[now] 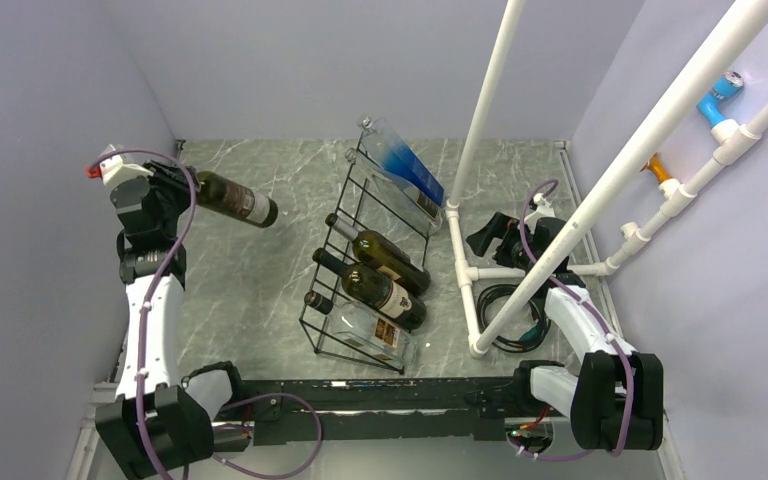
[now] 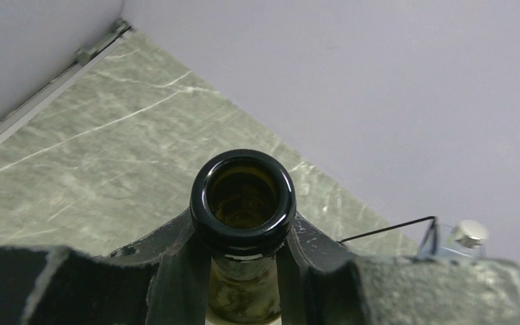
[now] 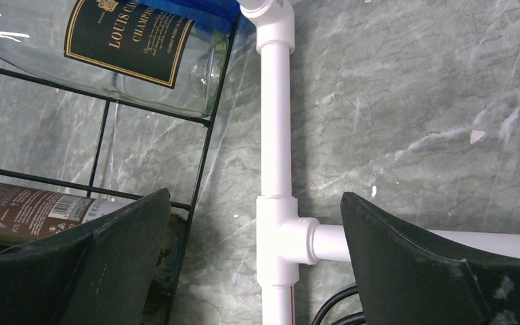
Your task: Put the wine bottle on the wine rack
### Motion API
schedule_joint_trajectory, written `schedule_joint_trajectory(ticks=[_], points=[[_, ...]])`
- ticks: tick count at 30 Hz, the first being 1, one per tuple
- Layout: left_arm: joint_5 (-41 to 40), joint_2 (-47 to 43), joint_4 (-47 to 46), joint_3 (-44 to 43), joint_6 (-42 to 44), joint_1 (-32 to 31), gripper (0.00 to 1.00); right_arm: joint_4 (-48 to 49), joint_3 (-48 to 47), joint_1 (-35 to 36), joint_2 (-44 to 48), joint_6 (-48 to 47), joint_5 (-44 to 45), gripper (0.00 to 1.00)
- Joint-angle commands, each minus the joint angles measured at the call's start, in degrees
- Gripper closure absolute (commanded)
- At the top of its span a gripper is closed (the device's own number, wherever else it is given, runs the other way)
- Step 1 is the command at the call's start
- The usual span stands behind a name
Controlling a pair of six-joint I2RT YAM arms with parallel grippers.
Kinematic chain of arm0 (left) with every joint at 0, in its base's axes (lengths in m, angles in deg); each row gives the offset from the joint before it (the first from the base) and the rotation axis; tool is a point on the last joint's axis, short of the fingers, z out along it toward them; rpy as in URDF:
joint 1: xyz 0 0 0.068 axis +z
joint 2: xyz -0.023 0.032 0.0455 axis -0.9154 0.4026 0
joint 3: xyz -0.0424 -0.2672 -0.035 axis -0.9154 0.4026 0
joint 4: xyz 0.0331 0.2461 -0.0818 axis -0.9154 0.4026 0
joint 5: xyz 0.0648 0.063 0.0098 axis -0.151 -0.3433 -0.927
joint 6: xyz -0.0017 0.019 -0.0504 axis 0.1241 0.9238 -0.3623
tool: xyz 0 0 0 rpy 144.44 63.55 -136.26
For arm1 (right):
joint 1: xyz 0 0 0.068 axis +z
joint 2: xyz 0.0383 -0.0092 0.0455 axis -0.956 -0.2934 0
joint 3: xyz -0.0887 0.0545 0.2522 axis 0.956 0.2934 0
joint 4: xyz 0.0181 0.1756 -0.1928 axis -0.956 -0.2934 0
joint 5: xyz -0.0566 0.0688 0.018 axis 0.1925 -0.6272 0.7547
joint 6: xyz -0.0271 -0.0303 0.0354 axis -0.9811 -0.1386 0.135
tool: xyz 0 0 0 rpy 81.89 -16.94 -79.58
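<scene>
**Wine bottle being held aloft, well left of the rack**

In the overhead view a dark green wine bottle (image 1: 238,200) is being carried almost level above the far-left part of the grey marbled surface (image 1: 250,300). Its neck is being pinched by the left gripper (image 1: 186,182) and its base is being pointed toward the wine rack (image 1: 332,235), well apart from it. The rack, thin black wire and triangular in section, is being occupied mid-surface by five bottles: a clear blue-tinted bottle (image 1: 405,170) at its far end, a clear one beside it, two dark ones, and a clear one nearest the arms.

Only in the left wrist view is the held bottle's glossy round mouth being shown, open and unstoppered, with rough-faced dark fingers (image 2: 176,254) being pressed against the neck from both sides.

Only in the right wrist view is the right gripper (image 3: 254,264) being seen with its jaws spread wide. It is being held over a smooth white pipe frame (image 3: 275,122) just beside the rack's wire, and a black-and-gold champagne label is being made legible on the clear bottle.
</scene>
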Motion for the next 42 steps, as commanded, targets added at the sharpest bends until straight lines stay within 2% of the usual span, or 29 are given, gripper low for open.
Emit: schedule_joint_trajectory(ticks=[1, 8, 13, 20, 28, 42], points=[[5.73, -5.85, -8.20, -5.50, -8.83, -0.09, 1.00, 3.13, -0.19, 0.11, 0.03, -0.06, -0.58, 0.00], [14.10, -8.15, -11.06, -7.07, -17.78, -0.19, 1.00, 3.05, -0.08, 0.06, 0.75, 0.03, -0.97, 0.00], [17.70, -9.07, -16.07, -7.09, -22.53, -3.07, 1.00, 2.94, 0.05, 0.09, 1.17, 0.03, -1.05, 0.00], [14.14, -9.43, -17.52, -8.63, -19.60, -13.66, 1.00, 2.96, 0.19, 0.10, 1.42, 0.04, -1.39, 0.00], [9.75, -4.73, -19.21, -9.97, -16.35, -28.14, 1.00, 2.78, 0.19, 0.09, 1.68, 0.03, -1.26, 0.00], [-0.73, 6.74, -19.84, -12.81, -8.07, -44.11, 1.00, 2.27, 0.19, 0.07, 2.32, -0.14, -1.23, 0.00]])
